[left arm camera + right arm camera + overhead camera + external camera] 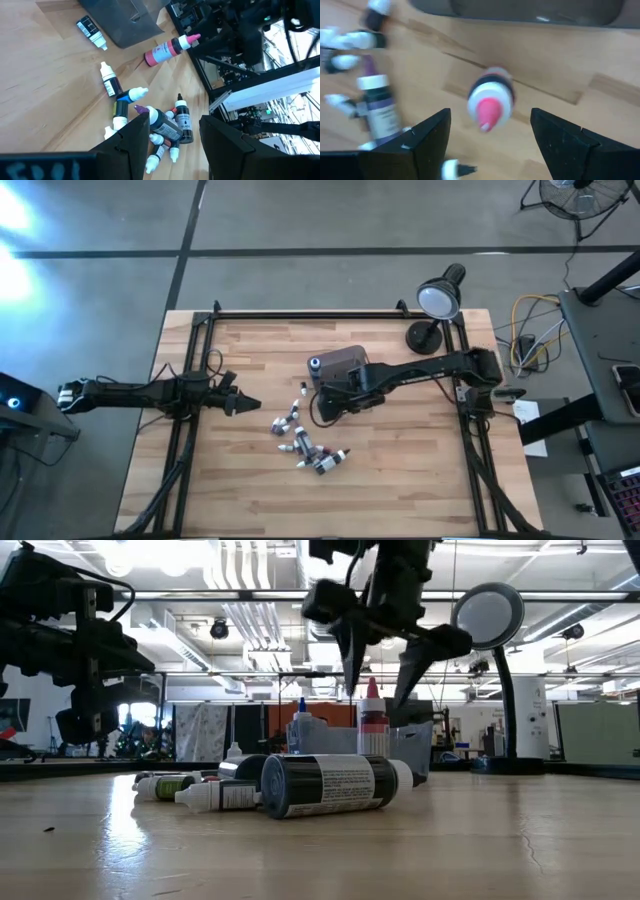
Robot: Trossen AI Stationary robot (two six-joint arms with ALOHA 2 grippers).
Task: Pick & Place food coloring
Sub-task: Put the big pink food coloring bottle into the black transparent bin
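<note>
Several tiny food coloring bottles (305, 442) lie in a loose heap on the wooden table, near its middle; they also show in the left wrist view (150, 117). One pink-capped bottle (490, 102) stands upright on its base, apart from the heap, near the smoky-grey tub (342, 363). My right gripper (380, 680) is open above this bottle (372, 725), a finger on either side of it, touching nothing. My left gripper (246, 406) is open and empty, held to the left of the heap.
A blue-capped bottle (314, 364) stands inside the tub, at its left end. A round desk lamp (438, 302) stands at the table's far right corner. A black frame runs along the table's edges. Bare wood lies toward the near edge.
</note>
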